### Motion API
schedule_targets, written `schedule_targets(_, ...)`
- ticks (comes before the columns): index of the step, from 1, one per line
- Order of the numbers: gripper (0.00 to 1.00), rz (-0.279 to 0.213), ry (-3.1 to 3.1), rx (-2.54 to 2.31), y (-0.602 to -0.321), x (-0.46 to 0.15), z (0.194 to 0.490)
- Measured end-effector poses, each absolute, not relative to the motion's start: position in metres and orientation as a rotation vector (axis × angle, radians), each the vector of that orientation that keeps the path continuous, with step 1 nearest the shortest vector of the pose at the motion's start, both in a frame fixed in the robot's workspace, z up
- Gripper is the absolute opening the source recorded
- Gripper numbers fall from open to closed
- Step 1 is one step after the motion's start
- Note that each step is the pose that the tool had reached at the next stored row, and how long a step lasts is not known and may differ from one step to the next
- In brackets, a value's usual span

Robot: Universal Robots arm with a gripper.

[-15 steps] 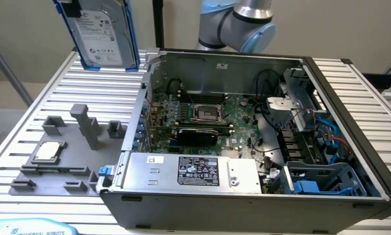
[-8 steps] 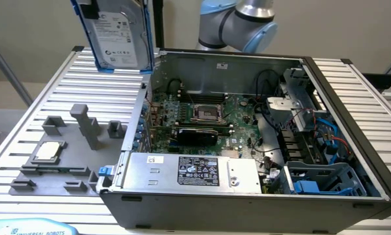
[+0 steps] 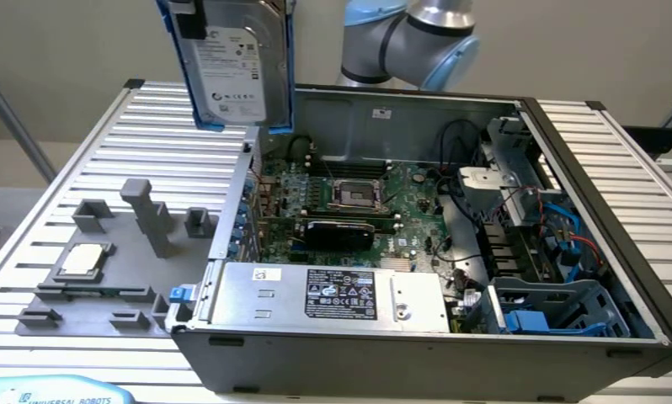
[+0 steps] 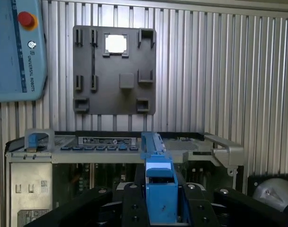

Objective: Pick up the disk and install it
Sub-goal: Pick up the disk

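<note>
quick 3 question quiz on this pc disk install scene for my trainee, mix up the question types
1. True or false: the disk is already seated inside the computer case.
2. What lies in the square holder on the grey fixture plate? A) the small silver chip B) a blue cable C) a screwdriver
3. In a few words: what is the gripper clamped on?

Key: 1 false, it is held upright in the air; 2 A; 3 the disk, by its blue frame.
</note>
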State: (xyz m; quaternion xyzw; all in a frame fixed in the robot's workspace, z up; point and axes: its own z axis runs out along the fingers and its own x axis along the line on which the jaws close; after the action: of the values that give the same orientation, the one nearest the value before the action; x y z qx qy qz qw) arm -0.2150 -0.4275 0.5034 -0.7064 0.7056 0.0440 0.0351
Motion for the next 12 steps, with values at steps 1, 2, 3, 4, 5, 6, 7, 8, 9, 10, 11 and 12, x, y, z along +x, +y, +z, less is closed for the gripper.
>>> schedule_targets(1, 0.33, 0.135, 2.169, -2.171, -0.429, -0.21, 0.503)
schedule_targets(2, 0.33, 0.136, 2.169, -2.171, -0.43, -0.206, 0.503)
schedule_targets(3, 0.33, 0.136, 2.169, -2.171, -0.432, -0.201, 0.503)
schedule_targets(4, 0.33, 0.136, 2.169, -2.171, -0.434, -0.197, 0.503)
schedule_targets(5, 0.33, 0.136, 2.169, -2.171, -0.435, -0.192, 0.503)
schedule_targets(6, 0.33, 0.136, 2.169, -2.171, -0.437, -0.188, 0.504)
schedule_targets(7, 0.33, 0.136, 2.169, -2.172, -0.438, -0.183, 0.503)
schedule_targets(8, 0.33, 0.136, 2.169, -2.171, -0.44, -0.179, 0.503)
schedule_targets(9, 0.33, 0.136, 2.169, -2.171, -0.442, -0.174, 0.503)
schedule_targets(10, 0.33, 0.136, 2.169, -2.171, -0.444, -0.17, 0.503)
schedule_targets(11, 0.33, 0.136, 2.169, -2.171, -0.445, -0.165, 0.503)
schedule_targets(12, 0.33, 0.136, 2.169, -2.171, -0.447, -0.161, 0.503)
